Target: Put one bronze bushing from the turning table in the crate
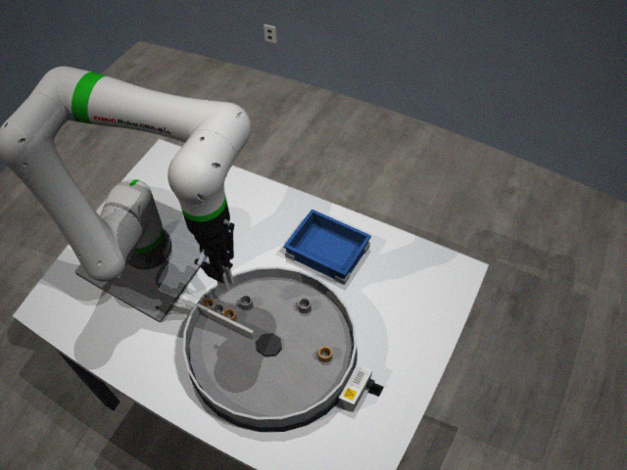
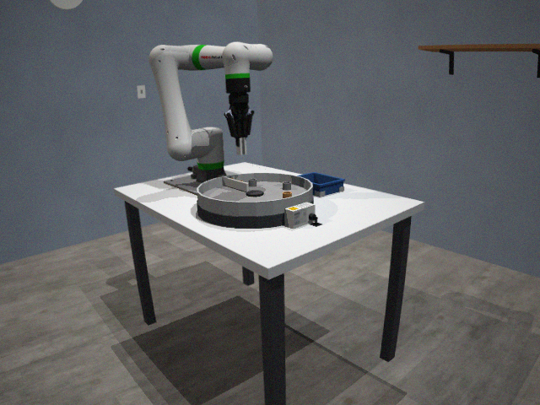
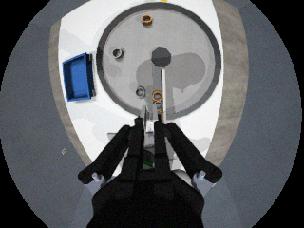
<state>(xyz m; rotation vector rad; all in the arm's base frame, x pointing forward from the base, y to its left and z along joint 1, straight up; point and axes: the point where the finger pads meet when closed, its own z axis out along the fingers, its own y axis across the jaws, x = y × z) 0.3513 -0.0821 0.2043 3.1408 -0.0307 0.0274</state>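
From my station I see the arm rising off its base plate, folding over at the elbow and pointing its wrist straight down, so the gripper hangs well above the rim of the turning table on the side nearest the robot. The jaws stand nearly together with nothing between them; the fingers run almost parallel in the wrist view. On the disc I count three bronze bushings: one out alone near the rim by the control box, and two, and, lying against the pale guide bar that runs from the rim to the dark hub. A small grey bushing sits between those two, and two more grey ones, and, stand apart further round. The blue crate sits on the white table just beyond the disc, and I see nothing in it from above. In the exterior view the bar and the near wall of the tray hide the cluster by the bar; I make out only one bronze piece there. In the wrist view the fingers cover the near end of the bar, and the bushings are small, but I can tell their open bores and see a bronze one against the bar.
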